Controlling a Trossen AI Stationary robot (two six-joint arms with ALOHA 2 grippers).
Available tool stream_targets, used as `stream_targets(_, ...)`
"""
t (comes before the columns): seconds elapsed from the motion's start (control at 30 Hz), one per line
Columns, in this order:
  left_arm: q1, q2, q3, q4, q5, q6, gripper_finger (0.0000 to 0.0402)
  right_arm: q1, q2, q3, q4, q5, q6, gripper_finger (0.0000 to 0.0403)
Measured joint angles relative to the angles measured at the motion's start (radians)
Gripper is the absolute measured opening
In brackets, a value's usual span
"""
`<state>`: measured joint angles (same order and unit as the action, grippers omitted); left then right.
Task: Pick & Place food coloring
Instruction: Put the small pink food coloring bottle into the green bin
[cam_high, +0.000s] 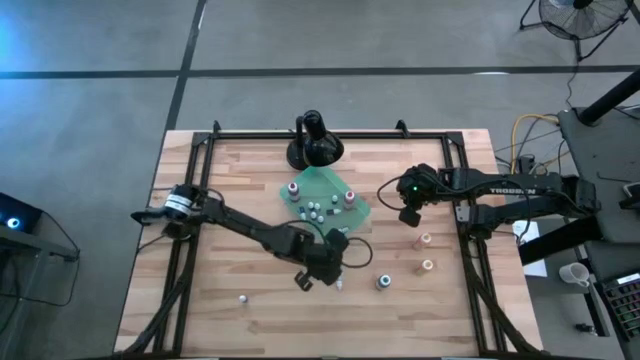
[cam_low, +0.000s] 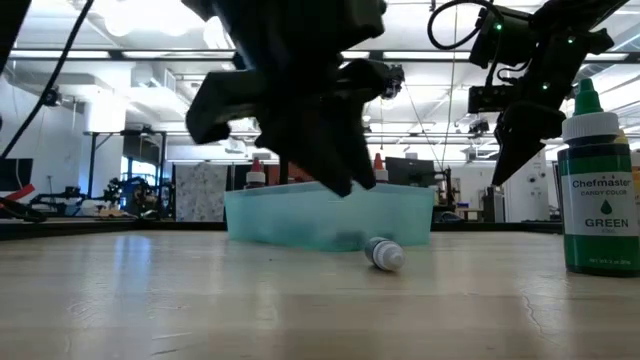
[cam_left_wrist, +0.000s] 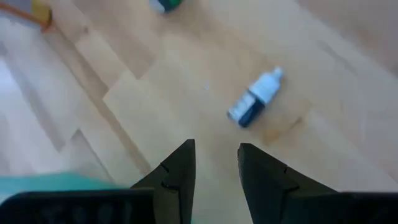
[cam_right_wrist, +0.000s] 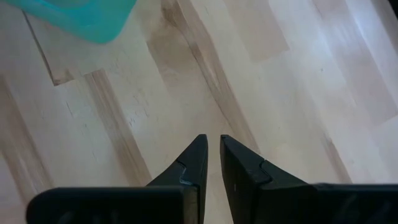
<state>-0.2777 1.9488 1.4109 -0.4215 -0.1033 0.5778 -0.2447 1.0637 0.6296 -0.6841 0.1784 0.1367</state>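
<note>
Counter (cam_high: 220, 200) lies mostly bare at its nine o'clock side, one small bottle (cam_high: 242, 298) alone near the seven o'clock edge. Left hand (cam_high: 322, 272) hangs at about six o'clock from the green tray (cam_high: 352, 212), fingers (cam_left_wrist: 180, 171) slightly spread around nothing; a fallen white-capped bottle (cam_left_wrist: 255, 99) lies just ahead, apart from the fingers. More bottles (cam_high: 318, 208) stand in the tray. Right hand (cam_high: 410, 215) hovers at the tray's three o'clock, fingers (cam_right_wrist: 194, 163) pressed together, empty. Two bottles (cam_high: 426, 252) stand near the counter's four o'clock.
</note>
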Motion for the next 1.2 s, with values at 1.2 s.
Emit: stream_targets(1.2,0.003,0.187,0.126,-0.018,0.19,-0.052,0.0094,0.0,0.0,0.0,-0.015,-0.003,0.021,0.0038)
